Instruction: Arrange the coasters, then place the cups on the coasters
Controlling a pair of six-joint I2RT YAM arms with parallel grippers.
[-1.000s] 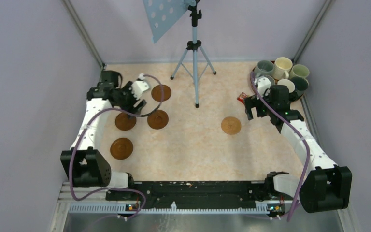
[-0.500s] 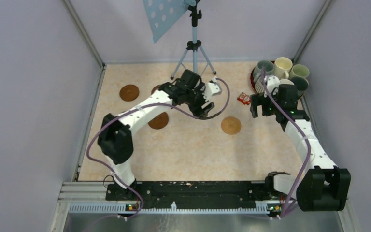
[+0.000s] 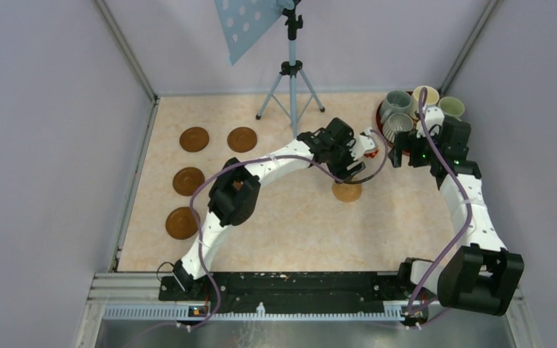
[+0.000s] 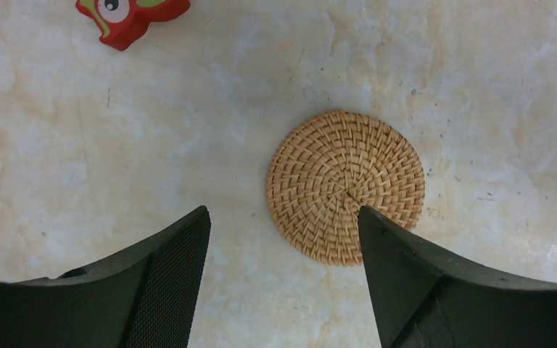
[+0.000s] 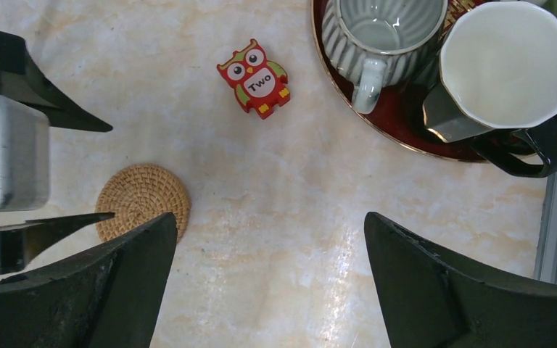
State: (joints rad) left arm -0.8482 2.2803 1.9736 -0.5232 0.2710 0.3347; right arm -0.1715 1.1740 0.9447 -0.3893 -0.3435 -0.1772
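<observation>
the light is bright and even and seems to come from above, so shadows on the pale marbled table top are soft and faint. the round woven straw-coloured coaster looks sharp in the left wrist view, with every strand easy to see. in the right wrist view a white shine lies on the table, and the dark mug with a white inside glows bright.

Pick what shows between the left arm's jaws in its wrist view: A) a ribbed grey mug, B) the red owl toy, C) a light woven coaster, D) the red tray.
C: the light woven coaster lies flat on the table under the left gripper, whose jaws stand open; the owl toy sits apart at the frame's top left.
</observation>
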